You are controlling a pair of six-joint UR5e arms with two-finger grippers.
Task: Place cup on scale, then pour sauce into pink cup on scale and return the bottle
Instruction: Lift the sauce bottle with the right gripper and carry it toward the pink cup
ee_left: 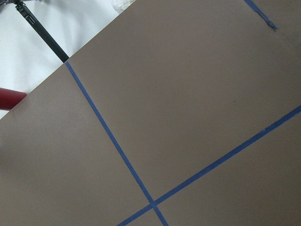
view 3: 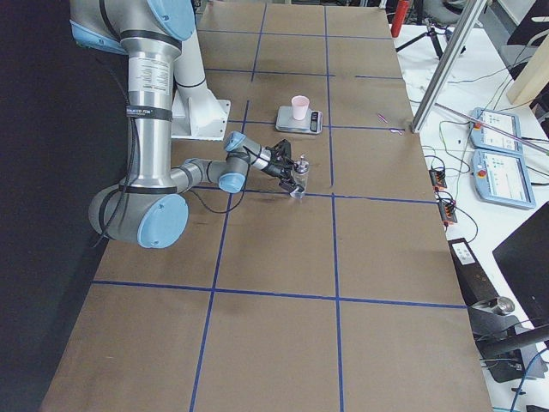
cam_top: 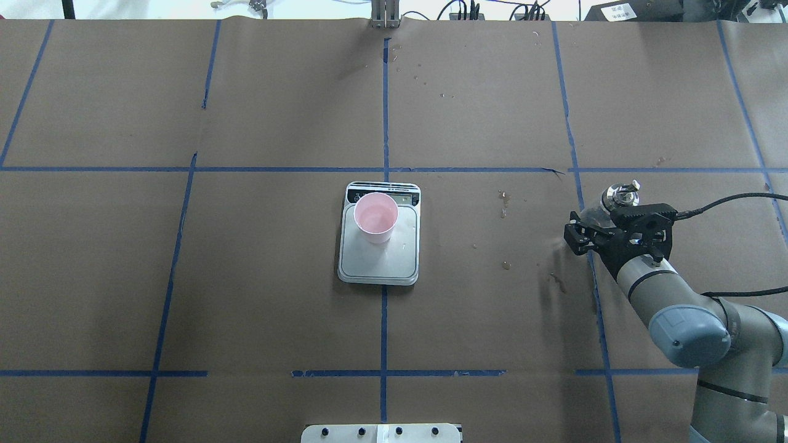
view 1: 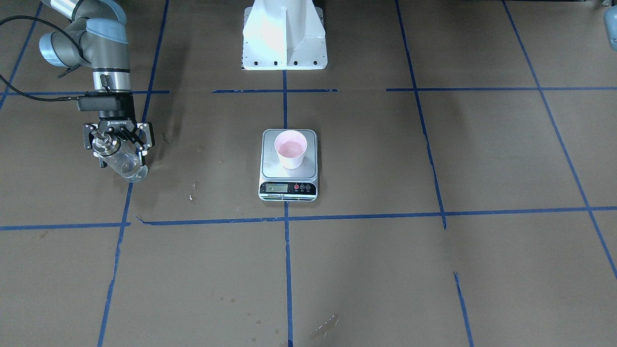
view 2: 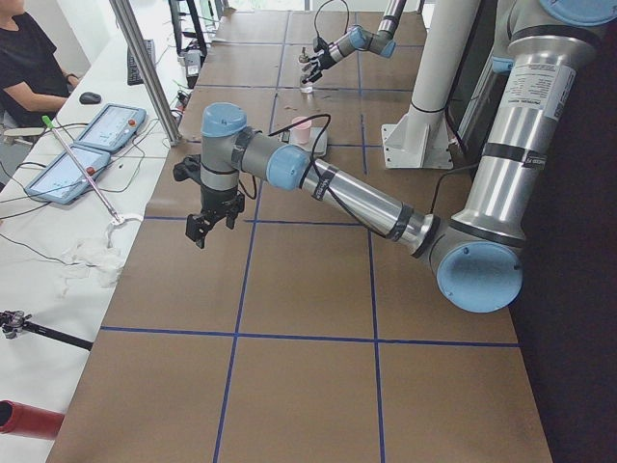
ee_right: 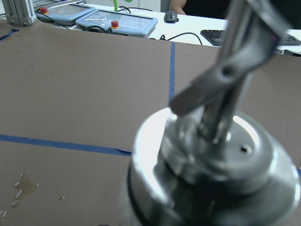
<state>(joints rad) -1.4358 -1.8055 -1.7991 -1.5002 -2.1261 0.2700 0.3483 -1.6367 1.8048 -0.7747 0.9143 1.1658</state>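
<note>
The pink cup (view 1: 290,148) (cam_top: 376,215) stands upright on the scale (view 1: 288,166) (cam_top: 378,261) at the table's middle, on the platform end nearest the display. My right gripper (view 1: 118,140) (cam_top: 606,231) is closing on the clear glass bottle (view 1: 123,161) (view 3: 300,182), well off to the scale's side. The bottle stands upright, with its base on the table. Its metal collar and spout (ee_right: 211,141) fill the right wrist view. Clear sauce (view 1: 129,168) shows in the bottle. My left gripper (view 2: 202,224) hangs over the table's far left end; it is open.
The white robot pedestal (view 1: 284,38) stands at the table's robot side. Wet spots (cam_top: 505,203) mark the brown paper between scale and bottle. Control tablets (view 3: 497,163), cables and a seated person (view 2: 24,68) lie beyond the far edge.
</note>
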